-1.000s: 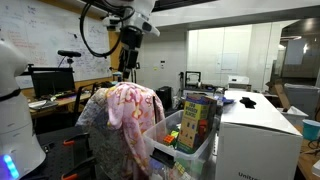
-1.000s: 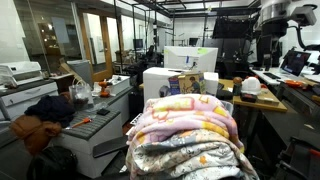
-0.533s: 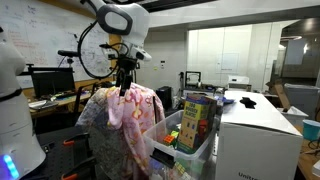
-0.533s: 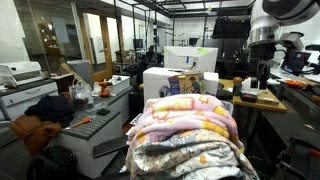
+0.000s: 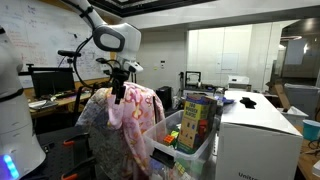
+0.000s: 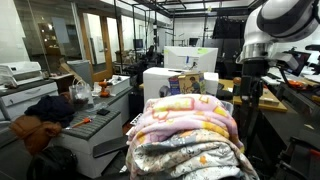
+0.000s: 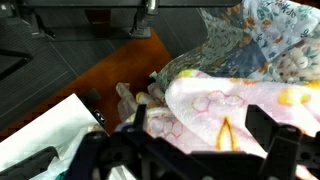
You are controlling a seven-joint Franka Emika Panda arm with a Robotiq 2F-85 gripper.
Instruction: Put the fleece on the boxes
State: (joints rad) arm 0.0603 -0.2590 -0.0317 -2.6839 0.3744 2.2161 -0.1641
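1. The end effector (image 7: 203,135) is released, its fingers spread wide, gripping nothing.
2. It hangs over the edge of the fleece (image 5: 130,112) farthest from the boxes (image 5: 196,120); contact is unclear.
3. The fleece lies heaped just beside the boxes, not on them.

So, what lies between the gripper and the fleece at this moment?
Nothing. In an exterior view the gripper hangs close above the fleece, with no object between them. The wrist view shows the pink fleece directly ahead.
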